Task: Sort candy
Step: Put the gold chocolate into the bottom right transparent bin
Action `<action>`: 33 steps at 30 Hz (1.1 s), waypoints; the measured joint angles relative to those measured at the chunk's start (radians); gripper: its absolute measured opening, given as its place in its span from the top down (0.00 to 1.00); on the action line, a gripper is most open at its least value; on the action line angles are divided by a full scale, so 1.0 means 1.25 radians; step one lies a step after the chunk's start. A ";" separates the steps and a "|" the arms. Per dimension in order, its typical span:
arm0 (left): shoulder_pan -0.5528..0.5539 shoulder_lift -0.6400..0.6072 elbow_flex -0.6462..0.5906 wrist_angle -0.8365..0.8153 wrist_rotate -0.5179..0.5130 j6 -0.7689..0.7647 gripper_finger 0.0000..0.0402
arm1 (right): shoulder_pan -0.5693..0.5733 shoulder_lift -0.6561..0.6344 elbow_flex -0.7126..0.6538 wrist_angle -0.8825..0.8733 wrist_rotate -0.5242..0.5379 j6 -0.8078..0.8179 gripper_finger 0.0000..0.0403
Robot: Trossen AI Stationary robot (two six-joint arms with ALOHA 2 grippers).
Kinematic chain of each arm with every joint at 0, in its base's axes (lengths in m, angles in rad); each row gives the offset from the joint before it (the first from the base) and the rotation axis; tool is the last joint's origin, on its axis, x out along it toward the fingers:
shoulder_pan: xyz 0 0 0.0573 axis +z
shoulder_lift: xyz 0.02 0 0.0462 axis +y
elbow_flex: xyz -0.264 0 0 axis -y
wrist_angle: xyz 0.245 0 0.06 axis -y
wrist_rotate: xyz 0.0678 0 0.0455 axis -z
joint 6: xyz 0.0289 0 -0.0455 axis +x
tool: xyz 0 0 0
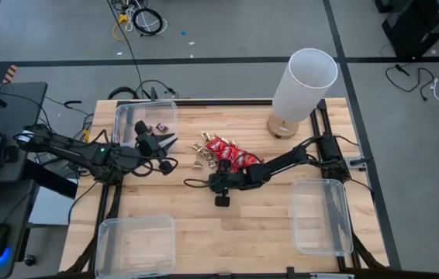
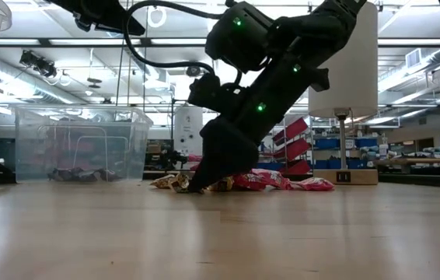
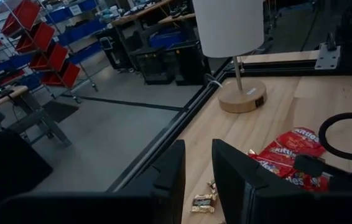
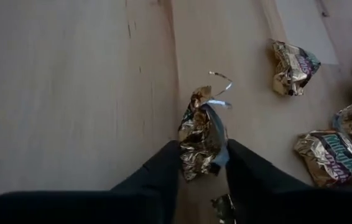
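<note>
A pile of candy lies at the middle of the table: red packets [image 1: 231, 155] and gold-foil pieces [image 1: 200, 157]. My right gripper [image 4: 204, 165] reaches in from the table's right, slanting down at the pile's near left edge [image 1: 208, 174], and is closing on one gold-foil piece [image 4: 202, 134]. Other gold pieces [image 4: 328, 155] lie beside it on the wood. My left gripper [image 3: 198, 180] hovers above the table's left side by the far-left bin [image 1: 146, 120], open, with nothing between its fingers. My right gripper is closing its two fingers around the near end of the crumpled gold-foil piece. The fingers slant down from the table's right side. The piece sticks out ahead of the fingertips, down at the table top [image 2: 197, 187].
The far-left clear bin holds a few dark pieces [image 1: 157, 126]. Two more clear bins stand at the near left [image 1: 136, 244] and at the right [image 1: 322, 215]. A white lamp [image 1: 301, 85] on a wooden base stands at the far right.
</note>
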 joint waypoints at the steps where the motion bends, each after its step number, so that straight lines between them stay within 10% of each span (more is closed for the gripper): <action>1: 0.000 0.000 0.000 0.000 0.000 0.000 0.79 | 0.000 0.000 0.000 0.000 -0.005 -0.003 0.76; 9: 0.000 0.017 0.000 -0.001 0.000 -0.003 0.79 | 0.000 0.000 0.000 0.004 -0.027 -0.012 0.98; 33: 0.000 0.056 0.001 0.004 -0.045 0.000 0.79 | 0.011 -0.238 -0.001 -0.251 -0.033 0.027 1.00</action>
